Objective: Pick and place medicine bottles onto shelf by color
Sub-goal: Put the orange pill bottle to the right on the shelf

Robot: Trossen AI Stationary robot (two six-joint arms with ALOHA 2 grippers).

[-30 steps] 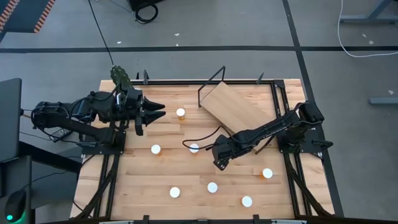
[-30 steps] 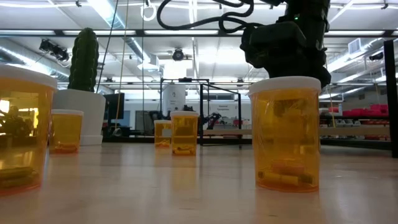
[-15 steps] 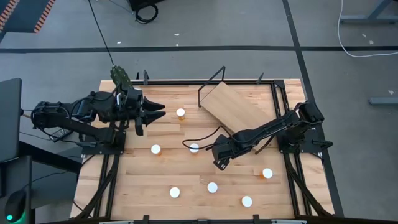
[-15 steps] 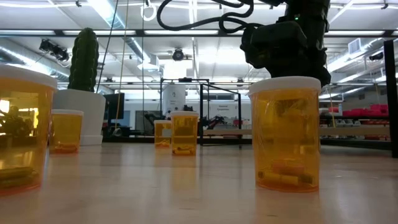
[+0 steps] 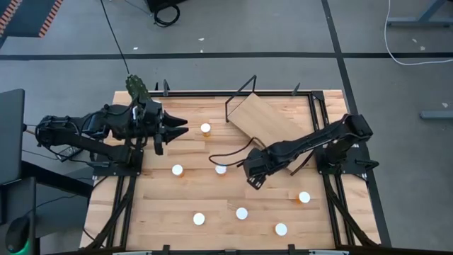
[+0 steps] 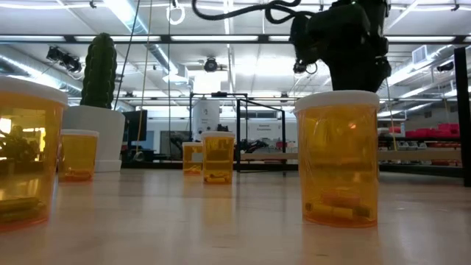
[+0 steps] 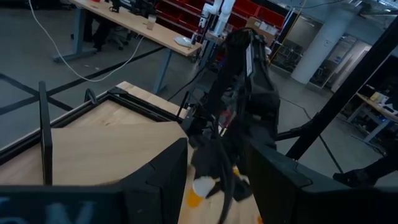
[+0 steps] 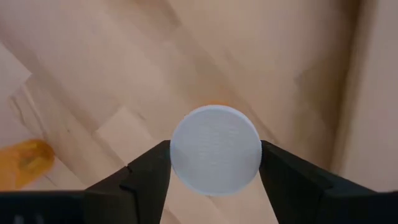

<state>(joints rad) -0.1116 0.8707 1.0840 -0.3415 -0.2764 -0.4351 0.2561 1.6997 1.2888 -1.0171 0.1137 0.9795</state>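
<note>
Seven amber bottles with white caps stand upright on the slatted tabletop, among them one (image 5: 205,129) at the far left, two (image 5: 177,170) (image 5: 221,168) mid-table and one (image 5: 304,197) at the right. My right gripper (image 5: 253,180) is over mid-table, pointing down, shut on another bottle (image 8: 214,149) that the gripper hides in the high view. My left gripper (image 5: 180,127) is open and empty, level, just left of the far-left bottle. The tilted wooden shelf (image 5: 265,120) stands at the far middle. My right gripper pinches the bottle's round white cap by its rim (image 8: 177,152) between its two fingers (image 8: 143,171), one on each side. The fingers come from above, pointing down. The bottle is upright below them; its base is hidden by the cap.
A potted cactus (image 6: 99,110) stands at the table's far left corner (image 5: 138,88). Three more bottles (image 5: 199,219) (image 5: 242,213) (image 5: 281,229) stand along the near edge. The nearest one (image 6: 338,158) is cut off at the low view's left edge. A black cable (image 5: 233,152) loops from the right arm.
My right gripper has risen, as the low view shows, and shifted slightly toward the table's far right. My left arm has kept still.
</note>
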